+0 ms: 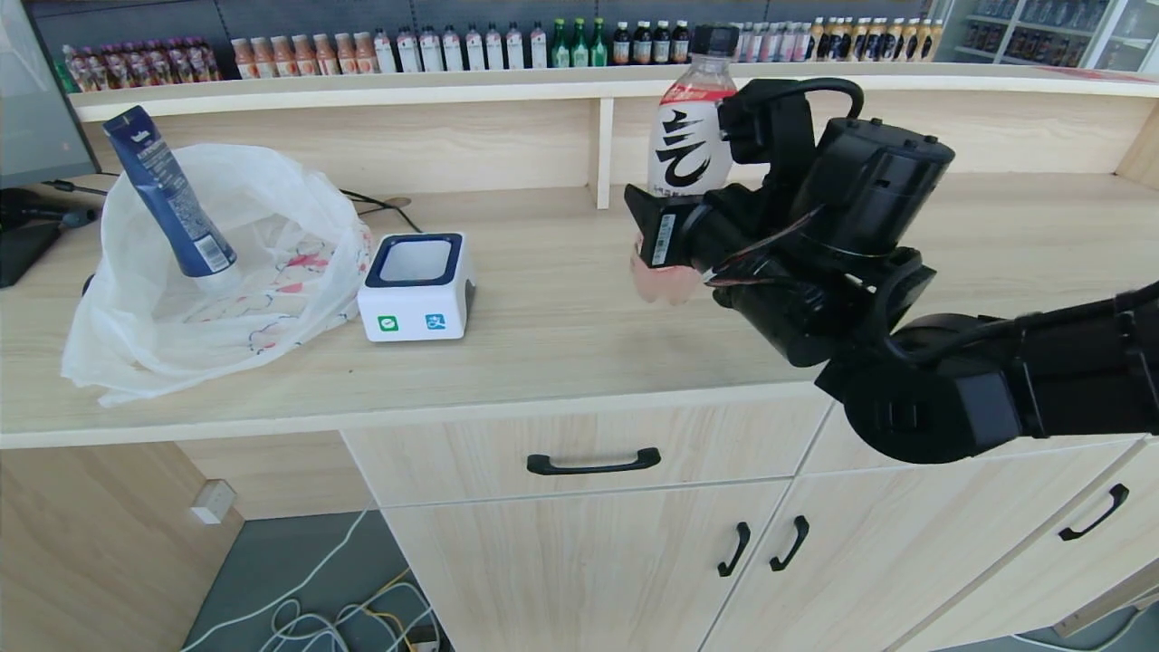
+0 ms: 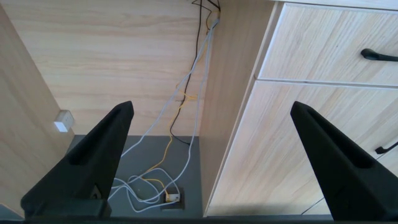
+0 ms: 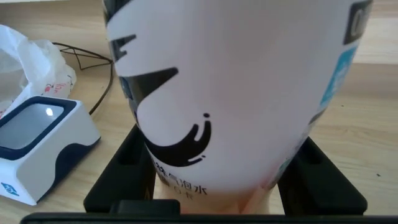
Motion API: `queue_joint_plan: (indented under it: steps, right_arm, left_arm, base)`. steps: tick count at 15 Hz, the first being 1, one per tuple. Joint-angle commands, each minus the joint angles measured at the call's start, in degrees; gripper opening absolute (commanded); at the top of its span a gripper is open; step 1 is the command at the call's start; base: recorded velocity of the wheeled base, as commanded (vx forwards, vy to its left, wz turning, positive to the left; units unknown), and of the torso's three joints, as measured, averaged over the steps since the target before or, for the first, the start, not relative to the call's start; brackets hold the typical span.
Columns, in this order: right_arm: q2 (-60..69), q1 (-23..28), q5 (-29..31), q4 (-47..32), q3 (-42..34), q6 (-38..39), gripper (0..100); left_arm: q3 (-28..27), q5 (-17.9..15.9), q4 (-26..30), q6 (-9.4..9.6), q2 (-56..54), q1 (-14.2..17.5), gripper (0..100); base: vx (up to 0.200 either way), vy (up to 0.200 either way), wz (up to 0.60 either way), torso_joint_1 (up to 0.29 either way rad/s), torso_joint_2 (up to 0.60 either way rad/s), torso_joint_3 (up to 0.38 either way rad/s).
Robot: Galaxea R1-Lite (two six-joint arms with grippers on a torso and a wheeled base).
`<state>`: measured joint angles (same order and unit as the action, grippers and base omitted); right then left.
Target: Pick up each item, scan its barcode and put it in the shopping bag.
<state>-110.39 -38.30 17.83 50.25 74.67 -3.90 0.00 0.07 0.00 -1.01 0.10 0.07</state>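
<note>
Right end effector (image 1: 675, 244) is closed on the lower body of the bottle (image 1: 693, 127), which stands upright and appears to be held clear of the tabletop (image 1: 561, 353). Left end effector (image 2: 211, 162) is fully spread and holds nothing; it hangs low in front of the cabinet doors (image 2: 292, 143).

In the head view, the scanner (image 1: 416, 285) sits at 9 o'clock from the bottle, and the shopping bag (image 1: 272, 217) lies further along the same line. A blue tube (image 1: 172, 195) leans inside the bag.

Watch for these likely faults:

1. Tilt or slip. You hold the bottle low, so most of its body stands above the grip. A fast swing toward 9 o'clock may rock it.
2. Failed scan. You cannot tell where the barcode sits. A finger may cover it, or it may face away from the scanner window.
3. Collision. A low pass may strike the scanner and shift it.
4. Bad drop. The bag mouth is slack; the bottle may catch its rim or knock the tube.
</note>
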Motion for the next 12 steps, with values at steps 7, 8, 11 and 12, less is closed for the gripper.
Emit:
queue_joint_plan:
  steps: [7, 8, 11, 12]
  right_arm:
    - [27.59, -1.16, 0.18, 0.02, -32.48, -1.72, 0]
    - [30.49, -1.16, 0.18, 0.02, -36.08, -2.16, 0]
    - [35.77, -1.16, 0.18, 0.02, -42.15, -2.25, 0]
    - [36.73, -1.16, 0.09, 0.02, -42.85, -2.25, 0]
  left_arm:
    - [0.0, 0.01, 0.0, -0.04, -0.01, 0.01, 100]
    - [0.0, 0.01, 0.0, -0.04, -0.01, 0.01, 100]
    - [0.0, 0.01, 0.0, -0.04, -0.01, 0.01, 100]
    - [0.0, 0.01, 0.0, -0.04, -0.01, 0.01, 100]
  base:
    - [0.0, 0.0, 0.0, 0.0, 0.0, 0.0]
    - [0.0, 0.0, 0.0, 0.0, 0.0, 0.0]
    - [0.0, 0.0, 0.0, 0.0, 0.0, 0.0]
    - [0.0, 0.0, 0.0, 0.0, 0.0, 0.0]
